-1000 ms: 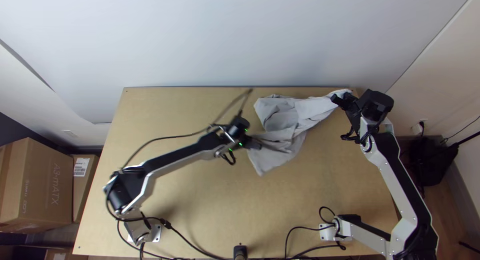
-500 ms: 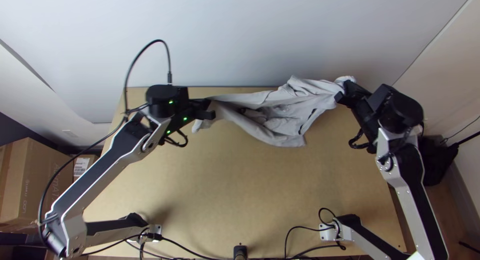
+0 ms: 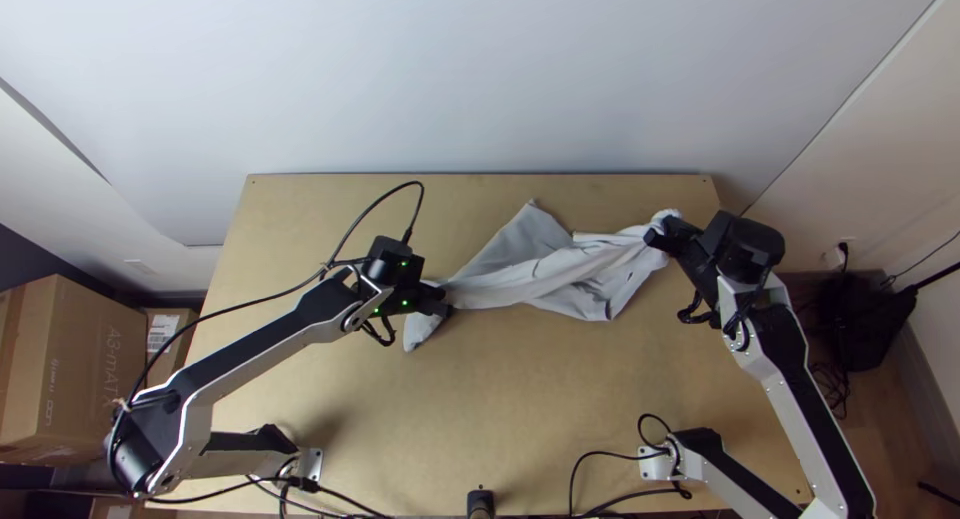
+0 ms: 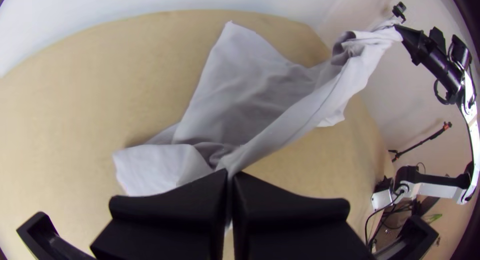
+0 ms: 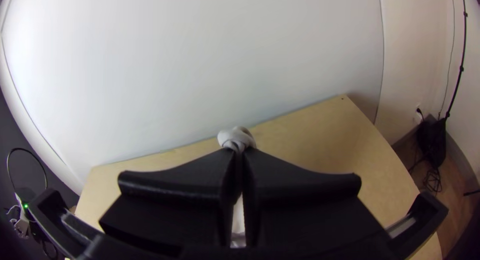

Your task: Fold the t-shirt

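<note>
Left gripper [image 4: 230, 175] and right gripper [image 5: 239, 151] are pinching separate parts of bunched shirt [image 3: 520, 279], probably for straightening; next move likely calling for spreading it flat before folding

Noted at left of the top view: large brown cardboard box [image 3: 75, 379] with printed sides, beside a narrower carton [image 3: 168, 357] bearing a white label [image 3: 162, 331]. Across the top: plain pale wall panel [image 3: 480, 79]. Recorded at centre: light wooden table [image 3: 420, 419]. At right: off-white wall [image 3: 900, 139] with a socket [image 3: 837, 256], plug inserted. Below the socket: dark bag-like object [image 3: 852, 324], upper part touching a black pole [image 3: 935, 277], with tangled black cable [image 3: 832, 381] near, over brown wooden floor [image 3: 900, 434].
</note>
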Tool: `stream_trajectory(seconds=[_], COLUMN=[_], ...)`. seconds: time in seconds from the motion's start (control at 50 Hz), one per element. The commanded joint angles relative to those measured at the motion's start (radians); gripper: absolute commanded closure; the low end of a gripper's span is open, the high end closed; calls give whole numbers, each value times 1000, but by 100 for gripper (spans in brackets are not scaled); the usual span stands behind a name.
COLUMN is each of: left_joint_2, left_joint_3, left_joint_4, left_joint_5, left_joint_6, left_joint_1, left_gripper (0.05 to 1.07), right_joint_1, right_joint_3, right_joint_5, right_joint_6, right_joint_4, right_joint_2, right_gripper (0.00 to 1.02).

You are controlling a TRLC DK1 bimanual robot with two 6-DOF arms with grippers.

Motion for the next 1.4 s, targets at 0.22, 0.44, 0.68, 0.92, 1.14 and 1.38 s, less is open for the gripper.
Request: stream_trajectory(seconds=[0.22, 0.44, 0.68, 0.92, 1.14, 1.38], left_joint_2=[237, 102, -184, -475, -605, -572], left_joint_3=[60, 53, -26, -286, -550, -656], left_joint_4=[40, 91, 52, -69, 19, 184], left_joint_5=[67, -39, -39, -44, -220, -240], left_joint_6=[80, 102, 293, 649, 850, 922], left_joint_1=[5, -19, -19, -71, -225, -249], left_gripper=[81, 15, 15, 21, 28, 40], right_joint_1=[-91, -95, -85, -87, -87, -84], right_joint_3=[-78, -85, -88, -65, -59, -57], right_joint_5=[-12, -13, -13, -13, -13, -13], right_joint_6=[-11, -11, -11, -11, -10, -8], right_joint_4=[128, 147, 171, 181, 181, 181], right_joint_2=[57, 72, 95, 123, 132, 130], right_gripper=[100, 100, 100, 100, 100, 100])
